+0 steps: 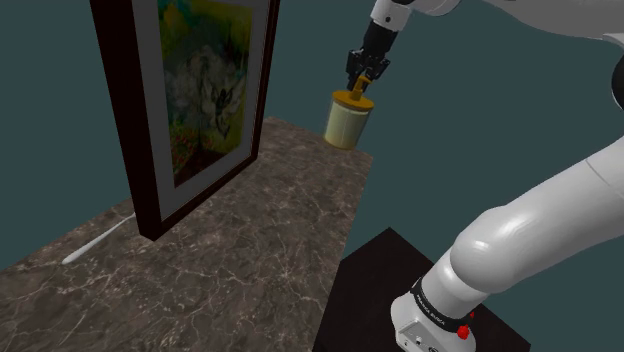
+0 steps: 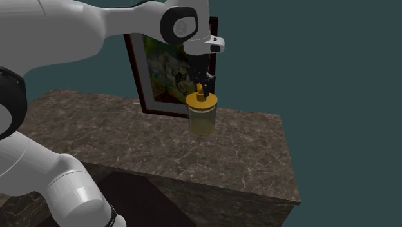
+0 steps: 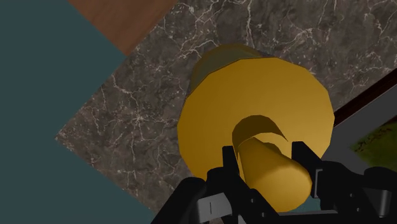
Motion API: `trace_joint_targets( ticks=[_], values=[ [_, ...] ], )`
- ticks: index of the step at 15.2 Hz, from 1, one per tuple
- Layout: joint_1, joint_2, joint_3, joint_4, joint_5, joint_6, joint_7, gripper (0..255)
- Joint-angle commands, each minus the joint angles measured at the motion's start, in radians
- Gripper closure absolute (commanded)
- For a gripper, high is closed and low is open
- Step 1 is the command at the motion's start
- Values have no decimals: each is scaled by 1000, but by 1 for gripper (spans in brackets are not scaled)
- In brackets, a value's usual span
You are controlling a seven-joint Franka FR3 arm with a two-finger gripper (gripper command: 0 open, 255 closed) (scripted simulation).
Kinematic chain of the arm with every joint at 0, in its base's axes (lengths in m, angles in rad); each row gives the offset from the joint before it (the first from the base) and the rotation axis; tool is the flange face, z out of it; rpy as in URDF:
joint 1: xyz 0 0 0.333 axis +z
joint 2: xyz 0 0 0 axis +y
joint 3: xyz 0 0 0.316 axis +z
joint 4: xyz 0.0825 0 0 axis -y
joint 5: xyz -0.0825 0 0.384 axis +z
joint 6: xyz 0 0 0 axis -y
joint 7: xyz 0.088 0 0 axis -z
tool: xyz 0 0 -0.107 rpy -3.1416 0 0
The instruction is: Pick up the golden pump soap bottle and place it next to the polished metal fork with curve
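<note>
My tool point(image 1: 361, 84) pinches the golden soap bottle point(image 1: 348, 122) by its narrow pump, hanging it over the far corner of the surface point(image 1: 250, 260). I fear it could twist loose, or clip the standing framed picture point(image 1: 190, 100) on the way to the pale fork point(image 1: 95, 245). The surface is dark marbled stone, the walls plain teal.

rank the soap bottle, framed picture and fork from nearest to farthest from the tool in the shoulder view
1. soap bottle: clasped by its pump in the tool
2. framed picture: standing toward the view's left
3. fork: flat on the counter, far lower left
</note>
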Motion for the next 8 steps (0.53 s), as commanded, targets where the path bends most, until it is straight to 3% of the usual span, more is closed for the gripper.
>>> trace_joint_targets(
  ticks=[1, 8],
  values=[
    [0, 7, 0, 36, 1, -29, 0, 255],
    [1, 31, 0, 155, 3, -125, -2, 255]
  ],
)
